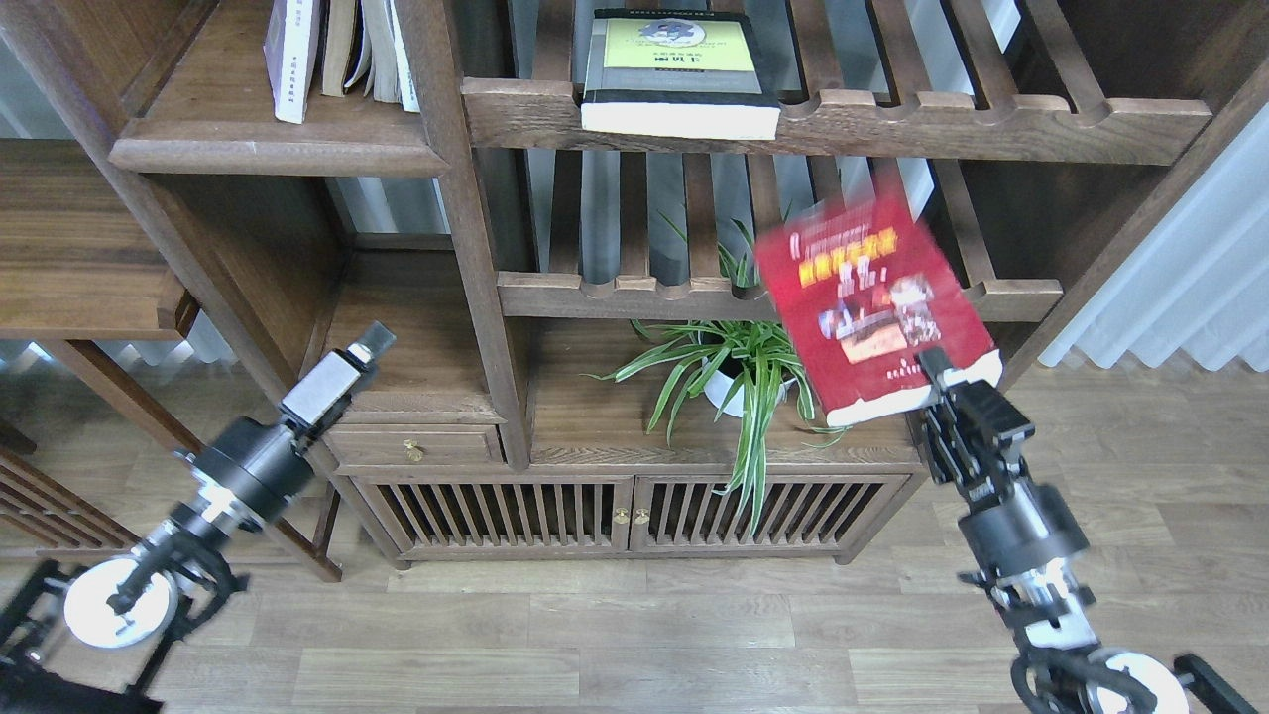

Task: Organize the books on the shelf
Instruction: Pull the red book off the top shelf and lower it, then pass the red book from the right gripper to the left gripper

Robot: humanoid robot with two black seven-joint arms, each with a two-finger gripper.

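My right gripper (954, 381) is shut on the lower right corner of the red book (872, 307). It holds the book tilted in the air in front of the lower slatted rack and the plant; the book is motion-blurred. The black-grey book with a yellow-cream panel (680, 74) lies flat on the upper slatted rack. The pale lavender-white book (292, 55) stands upright with other books on the solid dark-brown shelf (268, 151) at the upper left. My left gripper (364, 346) is low at the left by the small drawer unit, empty; its fingers cannot be told apart.
A spider plant in a white pot (739, 382) stands on the cabinet top under the red book. Below are slatted cabinet doors (625, 514) and a drawer with a brass knob (413, 452). A white curtain (1180, 268) hangs at the right. A wooden side table (69, 248) stands at the left.
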